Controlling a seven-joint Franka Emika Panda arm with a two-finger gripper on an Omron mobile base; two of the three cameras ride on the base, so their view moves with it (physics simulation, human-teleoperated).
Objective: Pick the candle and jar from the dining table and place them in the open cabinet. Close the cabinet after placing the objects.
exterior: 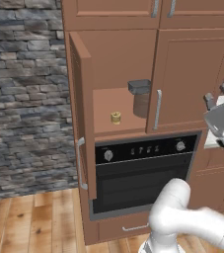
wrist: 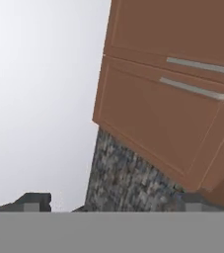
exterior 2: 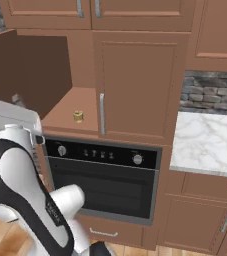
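Brown cabinet [exterior: 118, 64]: candle [exterior: 115, 117], jar [exterior: 140, 96] inside | gripper [wrist: 111, 202] jaws apart, empty | writing unreadable

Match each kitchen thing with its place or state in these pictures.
Things:
1. candle
2. jar
3. left cabinet door
4. oven

Places or states:
A. swung open
B. below the cabinet shelf, door shut
C. front of the cabinet shelf
D. further back on the shelf, right of the candle

Pairs: 1-C, 2-D, 3-A, 4-B
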